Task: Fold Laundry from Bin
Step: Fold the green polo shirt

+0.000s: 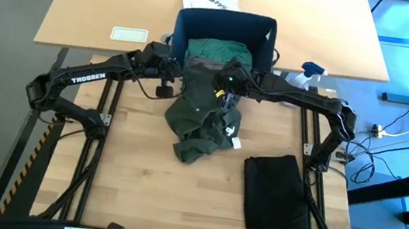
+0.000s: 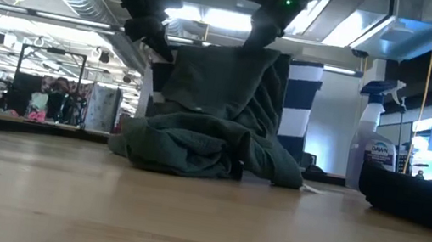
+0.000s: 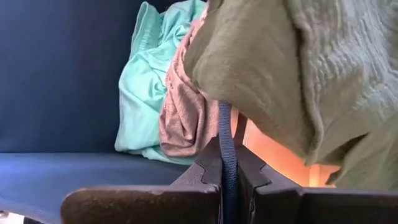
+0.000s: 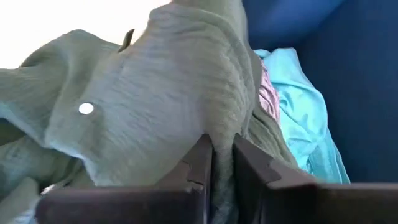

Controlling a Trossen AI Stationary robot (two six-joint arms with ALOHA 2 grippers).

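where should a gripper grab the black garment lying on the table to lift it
Judging by its pose, take the black garment at a corner of its far edge, the end nearest the right arm's base, coming straight down from above. It lies flat and spread on the table, apart from the dark green garment, so its edges are free; a mid-panel pinch would likely bunch it.

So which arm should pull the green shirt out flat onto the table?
Probably right. The right end effector pinches the green shirt; the left end effector seems clamped on a navy strap instead.
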